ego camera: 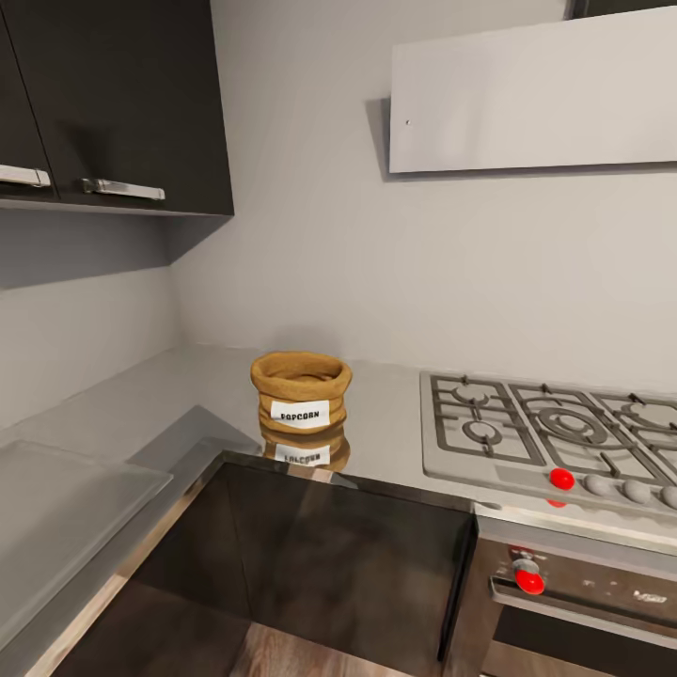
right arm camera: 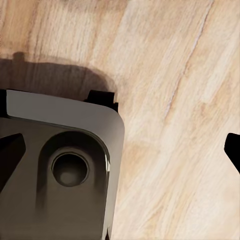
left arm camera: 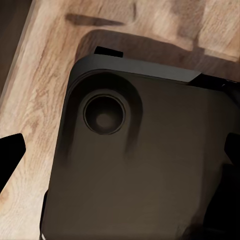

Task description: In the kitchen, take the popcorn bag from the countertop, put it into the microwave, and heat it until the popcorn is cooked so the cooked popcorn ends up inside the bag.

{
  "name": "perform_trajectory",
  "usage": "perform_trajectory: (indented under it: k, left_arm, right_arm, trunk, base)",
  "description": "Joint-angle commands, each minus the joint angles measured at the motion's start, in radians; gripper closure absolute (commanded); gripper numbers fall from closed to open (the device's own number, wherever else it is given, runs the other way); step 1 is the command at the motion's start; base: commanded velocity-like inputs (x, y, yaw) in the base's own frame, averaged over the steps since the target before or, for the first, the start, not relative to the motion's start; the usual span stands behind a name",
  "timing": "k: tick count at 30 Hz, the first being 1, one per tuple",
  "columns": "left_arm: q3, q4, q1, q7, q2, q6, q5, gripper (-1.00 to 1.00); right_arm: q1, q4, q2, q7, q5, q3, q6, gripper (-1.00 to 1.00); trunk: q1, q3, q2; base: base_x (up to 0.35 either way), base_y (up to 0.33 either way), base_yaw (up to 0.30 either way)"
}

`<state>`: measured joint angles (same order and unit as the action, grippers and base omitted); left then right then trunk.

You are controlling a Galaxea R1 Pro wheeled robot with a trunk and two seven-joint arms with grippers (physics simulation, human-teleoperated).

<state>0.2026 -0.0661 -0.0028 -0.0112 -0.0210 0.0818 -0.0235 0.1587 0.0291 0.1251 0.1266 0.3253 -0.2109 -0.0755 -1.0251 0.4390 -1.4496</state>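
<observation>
The popcorn bag [ego camera: 301, 393] stands upright on the countertop [ego camera: 169, 395], back in the corner where the two runs of grey slab meet, its rolled rim open at the top and its white label turned toward the room. A dim mirror of it shows on the shiny surface just in front. From the bag, the gas hob [ego camera: 555, 432] lies at three o'clock, near but not touching, with a red knob [ego camera: 561, 479] at its front edge. Below the hob sits the steel oven [ego camera: 583, 602], with a second red knob [ego camera: 528, 580] on its panel. At about eleven o'clock from the bag, high on the wall, hang the dark upper cabinets [ego camera: 122, 94] with pale bar handles; at one o'clock is a flat pale hood panel [ego camera: 531, 94]. A dark base cabinet [ego camera: 320, 564] fills the space under the counter corner.

Down low, both wrist cameras look at the light wood plank floor [right arm camera: 175, 100]. In the left wrist view the left gripper [left arm camera: 122, 160] shows black fingertips [left arm camera: 10, 152] at opposite edges of the picture, spread wide with nothing between them, above the robot's dark base [left arm camera: 140, 165]. In the right wrist view the right gripper [right arm camera: 122, 150] likewise has its dark fingertips [right arm camera: 10, 150] far apart, holding nothing, with a corner of the grey base beneath.
</observation>
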Motion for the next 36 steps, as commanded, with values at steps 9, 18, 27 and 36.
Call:
perform_trajectory:
  k: [9, 18, 27, 36]
  left_arm:
    - [0.003, 0.0, 0.0, -0.001, -0.002, 0.003, -0.003, -1.0]
    - [0.002, 0.001, 0.0, -0.001, -0.001, 0.002, -0.002, -1.0]
    - [0.0, 0.001, 0.0, -0.001, -0.002, 0.002, -0.001, -1.0]
    - [0.001, 0.002, 0.0, -0.001, -0.002, 0.003, -0.002, -1.0]
  right_arm:
    - [0.001, 0.003, 0.001, 0.002, 0.008, -0.008, -0.006, -1.0]
    - [0.002, 0.003, 0.003, 0.002, 0.008, -0.008, -0.004, -1.0]
    - [0.002, 0.003, 0.005, 0.002, 0.007, -0.008, -0.004, -1.0]
    - [0.002, 0.003, 0.003, 0.002, 0.008, -0.008, -0.004, -1.0]
  trunk:
    - [0.027, -0.021, 0.048]
    - [0.061, -0.049, 0.111]
    - [0.065, -0.052, 0.118]
    - [0.1, -0.08, 0.181]
  base:
    - [0.0, 0.0, 0.0]
    - [0.0, 0.0, 0.0]
    - [0.0, 0.0, 0.0]
    - [0.0, 0.0, 0.0]
